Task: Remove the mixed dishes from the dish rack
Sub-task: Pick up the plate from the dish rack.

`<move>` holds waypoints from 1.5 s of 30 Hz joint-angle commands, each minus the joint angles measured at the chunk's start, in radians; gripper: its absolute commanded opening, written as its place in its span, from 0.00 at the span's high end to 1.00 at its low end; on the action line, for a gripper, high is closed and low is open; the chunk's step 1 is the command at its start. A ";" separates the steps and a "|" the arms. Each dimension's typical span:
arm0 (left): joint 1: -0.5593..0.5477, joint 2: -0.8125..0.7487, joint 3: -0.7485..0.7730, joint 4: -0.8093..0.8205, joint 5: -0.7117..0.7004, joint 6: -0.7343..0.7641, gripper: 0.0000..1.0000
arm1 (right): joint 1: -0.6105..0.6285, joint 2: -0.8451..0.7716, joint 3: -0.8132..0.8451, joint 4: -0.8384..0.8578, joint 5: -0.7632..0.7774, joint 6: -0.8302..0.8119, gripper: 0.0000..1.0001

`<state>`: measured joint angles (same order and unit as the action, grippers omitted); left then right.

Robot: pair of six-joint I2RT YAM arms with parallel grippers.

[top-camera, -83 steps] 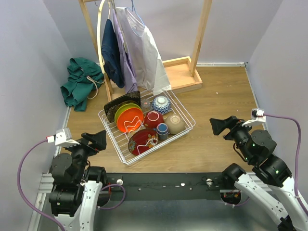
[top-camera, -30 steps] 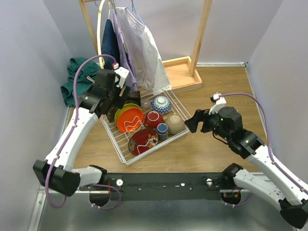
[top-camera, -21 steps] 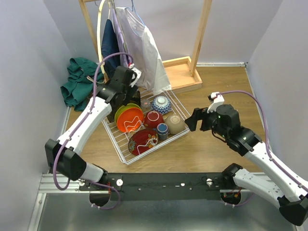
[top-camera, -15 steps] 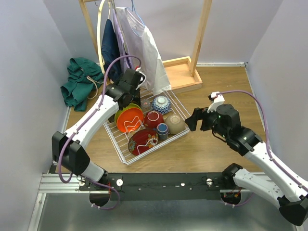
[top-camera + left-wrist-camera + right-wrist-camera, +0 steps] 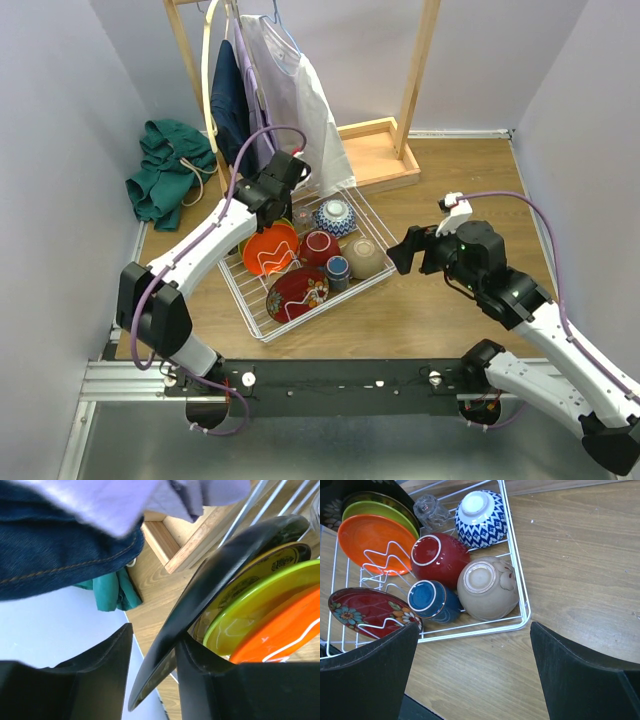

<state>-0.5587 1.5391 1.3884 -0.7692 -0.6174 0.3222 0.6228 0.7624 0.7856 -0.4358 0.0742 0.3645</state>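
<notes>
The white wire dish rack [image 5: 396,262] [image 5: 516,555] holds the mixed dishes. At its back left a black square plate [image 5: 220,575] stands on edge, with yellow-green [image 5: 260,605] and orange [image 5: 268,246] plates in front. My left gripper [image 5: 274,204] [image 5: 154,647] straddles the black plate's rim: one finger touches it and a gap shows at the other. In the rack are also a red patterned plate [image 5: 367,611], red bowl [image 5: 439,554], blue cup [image 5: 431,600], tan bowl [image 5: 487,587], blue-white bowl [image 5: 481,511] and clear glass [image 5: 431,511]. My right gripper [image 5: 402,250] [image 5: 475,640] hangs open beside the rack's right corner.
A wooden clothes stand [image 5: 415,70] with hanging clothes [image 5: 290,100] rises right behind the rack, and the clothes hang over my left wrist. A green cloth [image 5: 165,180] lies on the floor at the left wall. Bare wood floor [image 5: 460,190] lies right of the rack.
My left arm has swung right along the rack's back and its jaws have narrowed round the black plate's rim. The right arm has moved down and in toward the rack.
</notes>
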 commanded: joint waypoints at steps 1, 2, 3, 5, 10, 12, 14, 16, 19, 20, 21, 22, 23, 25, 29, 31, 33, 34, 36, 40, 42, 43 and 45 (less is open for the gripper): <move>-0.006 0.022 -0.022 0.041 0.024 0.026 0.56 | 0.005 0.002 -0.003 -0.012 0.026 -0.018 0.00; -0.006 0.027 -0.023 0.041 0.022 0.028 0.58 | 0.006 0.006 -0.002 -0.015 0.027 -0.019 0.00; -0.004 0.035 -0.023 0.042 0.027 0.031 0.58 | 0.005 0.008 -0.002 -0.015 0.026 -0.024 0.00; -0.006 0.039 -0.025 0.047 0.037 0.037 0.61 | 0.005 0.009 -0.002 -0.015 0.024 -0.029 0.00; -0.003 0.062 -0.005 0.015 0.056 0.049 0.69 | 0.005 0.011 0.000 -0.021 0.027 -0.038 0.00; -0.001 0.072 0.017 -0.021 0.059 0.054 0.74 | 0.006 0.009 -0.005 -0.023 0.029 -0.036 0.00; -0.003 0.073 0.035 -0.063 0.067 0.061 0.76 | 0.005 0.005 -0.008 -0.023 0.029 -0.036 0.00; -0.003 0.070 0.067 -0.096 0.068 0.069 0.77 | 0.005 0.003 -0.011 -0.023 0.032 -0.036 0.00; -0.003 0.065 0.109 -0.148 0.048 0.081 0.84 | 0.006 0.003 -0.009 -0.021 0.030 -0.036 0.00; -0.003 0.064 0.116 -0.163 0.024 0.089 0.89 | 0.005 0.005 -0.008 -0.023 0.030 -0.038 0.00; -0.004 0.059 0.135 -0.171 0.013 0.092 0.90 | 0.006 0.005 -0.008 -0.023 0.030 -0.038 0.00; -0.003 0.055 0.144 -0.179 0.004 0.097 0.92 | 0.006 0.005 -0.008 -0.023 0.032 -0.039 0.00; -0.006 0.052 0.155 -0.194 -0.011 0.098 0.95 | 0.006 0.006 -0.006 -0.021 0.030 -0.041 0.00; -0.007 0.039 0.181 -0.203 -0.018 0.104 0.95 | 0.006 0.008 -0.006 -0.023 0.032 -0.047 0.00; -0.017 0.013 0.210 -0.222 -0.025 0.117 1.00 | 0.006 0.012 -0.002 -0.023 0.032 -0.055 0.00; -0.020 0.007 0.221 -0.225 -0.019 0.114 1.00 | 0.006 0.014 -0.002 -0.021 0.035 -0.058 0.00; -0.024 0.003 0.219 -0.232 -0.016 0.110 1.00 | 0.006 0.012 -0.002 -0.018 0.035 -0.058 0.00; -0.026 0.001 0.219 -0.235 -0.024 0.109 1.00 | 0.006 0.015 -0.002 -0.018 0.036 -0.059 0.00; -0.033 -0.007 0.222 -0.240 -0.038 0.101 1.00 | 0.006 0.012 0.000 -0.018 0.035 -0.059 0.00; -0.047 -0.022 0.239 -0.254 -0.080 0.095 1.00 | 0.006 0.009 -0.003 -0.020 0.035 -0.059 0.00; -0.055 -0.031 0.251 -0.266 -0.100 0.091 1.00 | 0.008 0.005 -0.005 -0.021 0.036 -0.059 0.00; -0.063 -0.033 0.254 -0.271 -0.110 0.087 1.00 | 0.006 0.003 -0.005 -0.020 0.038 -0.056 0.00; -0.072 -0.042 0.264 -0.286 -0.139 0.084 1.00 | 0.006 -0.001 -0.008 -0.020 0.038 -0.056 0.00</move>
<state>-0.6022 1.5845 1.5730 -1.0504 -0.6212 0.4267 0.6228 0.7719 0.7856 -0.4477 0.0895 0.3199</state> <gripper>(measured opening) 0.089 0.997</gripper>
